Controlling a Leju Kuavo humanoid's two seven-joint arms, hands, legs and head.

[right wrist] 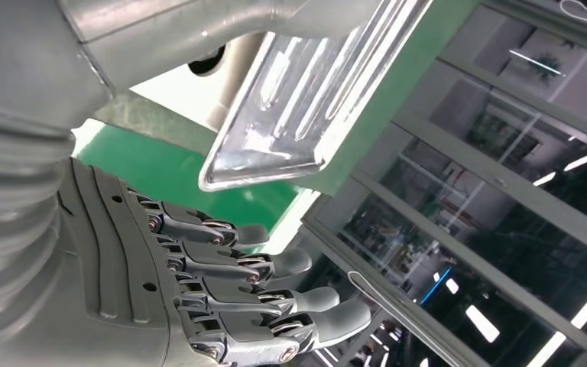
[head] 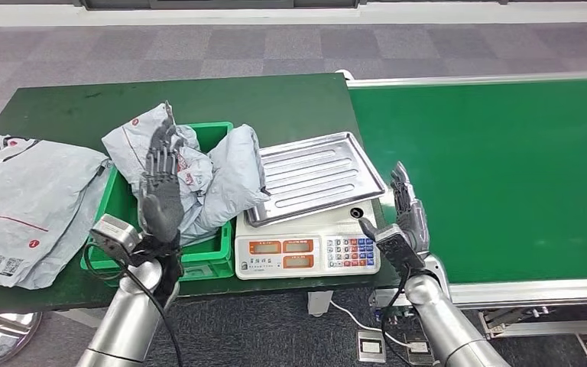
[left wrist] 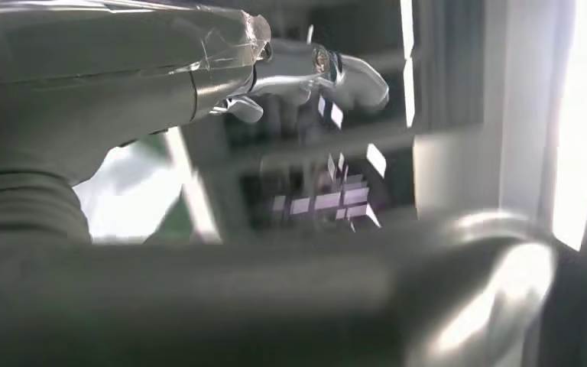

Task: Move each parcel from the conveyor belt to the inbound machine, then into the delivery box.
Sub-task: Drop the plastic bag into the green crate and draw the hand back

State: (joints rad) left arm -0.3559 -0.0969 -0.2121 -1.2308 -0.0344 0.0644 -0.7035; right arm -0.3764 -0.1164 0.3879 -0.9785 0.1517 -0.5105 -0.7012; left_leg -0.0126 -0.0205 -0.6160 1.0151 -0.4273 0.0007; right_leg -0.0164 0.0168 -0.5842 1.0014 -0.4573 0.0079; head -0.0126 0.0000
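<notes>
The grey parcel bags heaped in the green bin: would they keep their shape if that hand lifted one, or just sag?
Probably sag: the grey parcel bags are crumpled and draped over the green bin rim. Their plastic looks glossy, so likely slippery. They seem light, bulging loosely rather than pressing flat.

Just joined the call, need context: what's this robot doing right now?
It is sorting parcels. Both hands are empty at this moment: the left hand is raised, fingers spread, over the green bin, which holds grey parcels. The right hand is open beside the scale, next to the belt. The scale's tray is bare and no parcel lies on the visible belt. One more bag lies on the table left of the bin.
</notes>
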